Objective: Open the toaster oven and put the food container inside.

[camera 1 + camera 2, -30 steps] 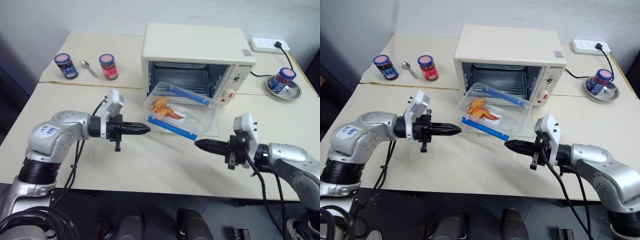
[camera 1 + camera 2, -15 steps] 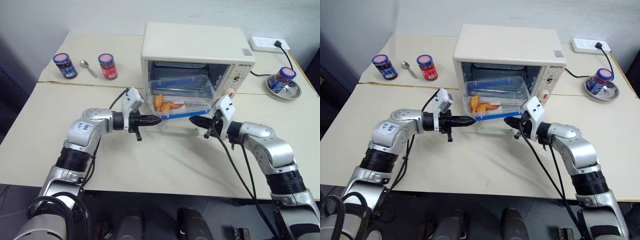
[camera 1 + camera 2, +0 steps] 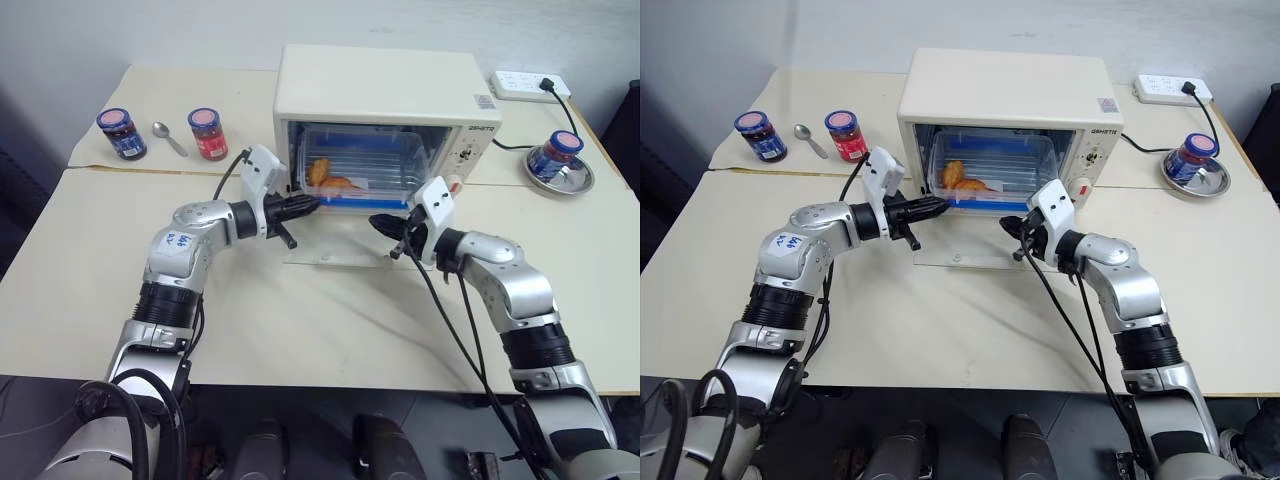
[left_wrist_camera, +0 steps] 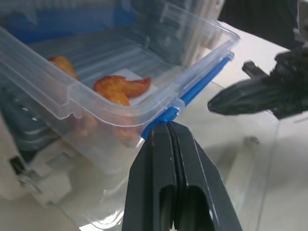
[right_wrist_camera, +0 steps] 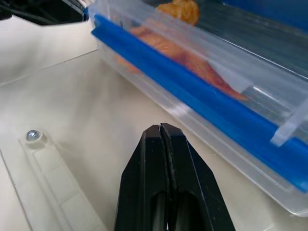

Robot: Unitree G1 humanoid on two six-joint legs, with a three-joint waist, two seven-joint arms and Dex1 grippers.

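Both arms reach forward over the table [image 3: 330,320], roughly level and angled in toward each other. The left gripper [image 3: 308,204] has its two black fingers pressed together with nothing between them; in the left wrist view its tip [image 4: 163,132] touches the blue clip on the near edge of the food container [image 4: 115,72]. The right gripper [image 3: 381,221], fingers likewise closed and empty, points at the container's other near corner, with its tip [image 5: 161,132] just short of the blue clip.

The food container [image 3: 355,175] sits ahead of and between the two tips, most of it inside the toaster oven [image 3: 385,85], above the lowered glass door [image 3: 335,250]. Orange fried pieces show through its clear wall.

A second ago the arms were drawn back and wide apart, and the container lay tilted on the door outside the opening. Since then both grippers have come forward and inward, and the container has gone into the oven cavity.
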